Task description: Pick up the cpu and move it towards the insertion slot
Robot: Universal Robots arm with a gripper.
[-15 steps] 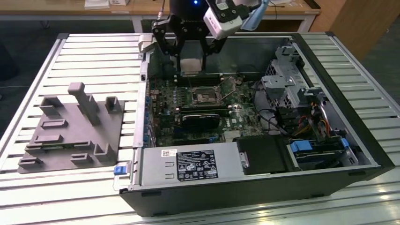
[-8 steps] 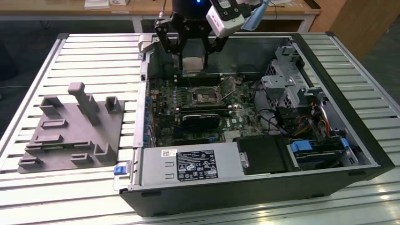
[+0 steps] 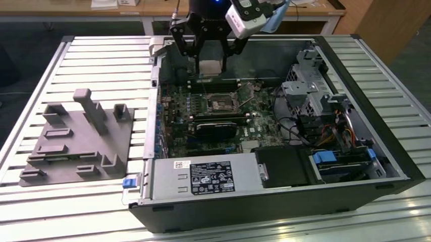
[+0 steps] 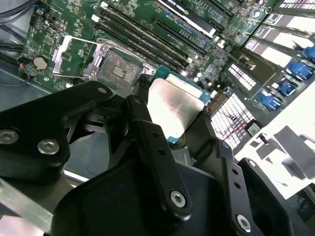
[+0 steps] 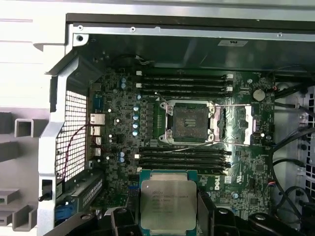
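Gripper (image 5: 168, 216) jaws clamp the cpu (image 5: 168, 201) above the board's edge, short of the insertion slot (image 5: 190, 122); a tilted chip could bend socket pins.

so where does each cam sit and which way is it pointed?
Exterior view: off the arm, above the bench, looking down into the open computer case; gripper holds the cpu.
First wrist view: on the arm, facing the motherboard; insertion slot beyond the cpu.
Second wrist view: behind the black gripper links, oblique; cpu, slot.
All three share cpu and slot.
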